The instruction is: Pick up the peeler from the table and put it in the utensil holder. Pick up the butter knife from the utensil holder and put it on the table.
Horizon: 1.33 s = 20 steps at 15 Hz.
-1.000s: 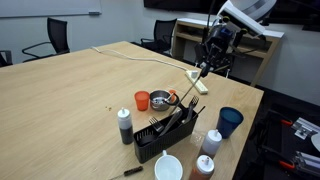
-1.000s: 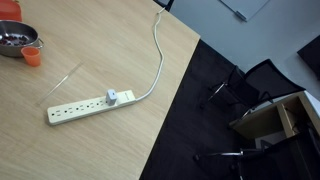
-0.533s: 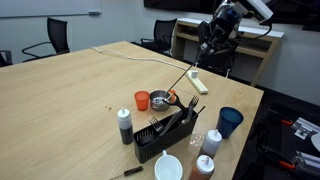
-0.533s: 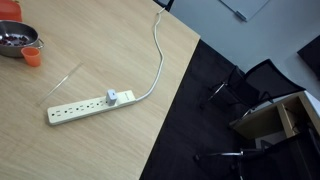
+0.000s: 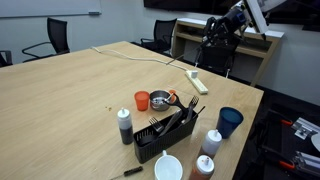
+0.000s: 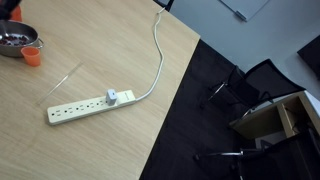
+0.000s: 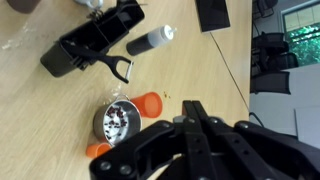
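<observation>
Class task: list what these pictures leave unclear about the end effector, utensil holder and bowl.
- Black end effector, wrist view: shut, but its own fingers hide whether anything is gripped; an exterior view shows a thin stick held in it.
- Long black slotted plastic utensil holder, in an exterior view: utensils inside partly hidden by its sides.
- Round metal bowl, in an exterior view: cut off by the left edge.
</observation>
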Each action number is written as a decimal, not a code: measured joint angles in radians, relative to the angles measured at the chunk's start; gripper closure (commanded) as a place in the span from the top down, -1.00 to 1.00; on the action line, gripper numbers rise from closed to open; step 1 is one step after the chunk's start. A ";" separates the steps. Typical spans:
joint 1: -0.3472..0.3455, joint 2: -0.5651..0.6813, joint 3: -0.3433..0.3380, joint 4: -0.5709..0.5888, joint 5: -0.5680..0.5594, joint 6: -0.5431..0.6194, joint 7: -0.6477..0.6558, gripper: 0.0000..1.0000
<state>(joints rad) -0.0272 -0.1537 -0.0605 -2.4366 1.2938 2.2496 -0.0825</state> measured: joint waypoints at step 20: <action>-0.011 0.542 -0.033 0.127 0.425 0.098 -0.765 -0.99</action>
<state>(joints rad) -0.0378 0.3885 -0.0937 -2.3096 1.7193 2.3473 -0.8472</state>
